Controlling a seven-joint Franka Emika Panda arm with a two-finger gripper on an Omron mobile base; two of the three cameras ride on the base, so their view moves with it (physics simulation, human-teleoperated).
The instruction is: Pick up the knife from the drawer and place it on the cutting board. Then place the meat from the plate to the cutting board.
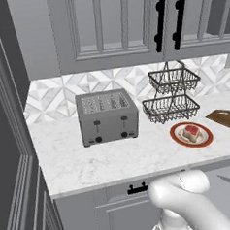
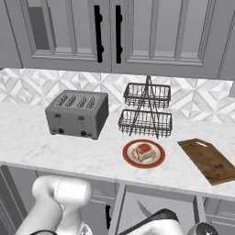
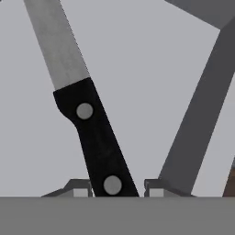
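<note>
The end effector (image 3: 114, 190) is standing spread open, its two dark fingertips flanking the black riveted handle of the slim grey-bladed knife (image 3: 94, 137), which is lying on the plain grey floor of the shallow drawer (image 3: 151, 82). Farther off on the white marble bench (image 2: 36, 137), the small red-pink chunk of meat (image 2: 144, 151) is sitting on the round orange-rimmed plate (image 2: 129, 159), with the brown wooden cutting board (image 2: 209, 160) lying near it.

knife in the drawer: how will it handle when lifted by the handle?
Knife looks rigid, a metal blade on a riveted dark handle, so probably no flex. The claw sits at the handle's end, so the long blade may tip down. The smooth handle could slip.
</note>
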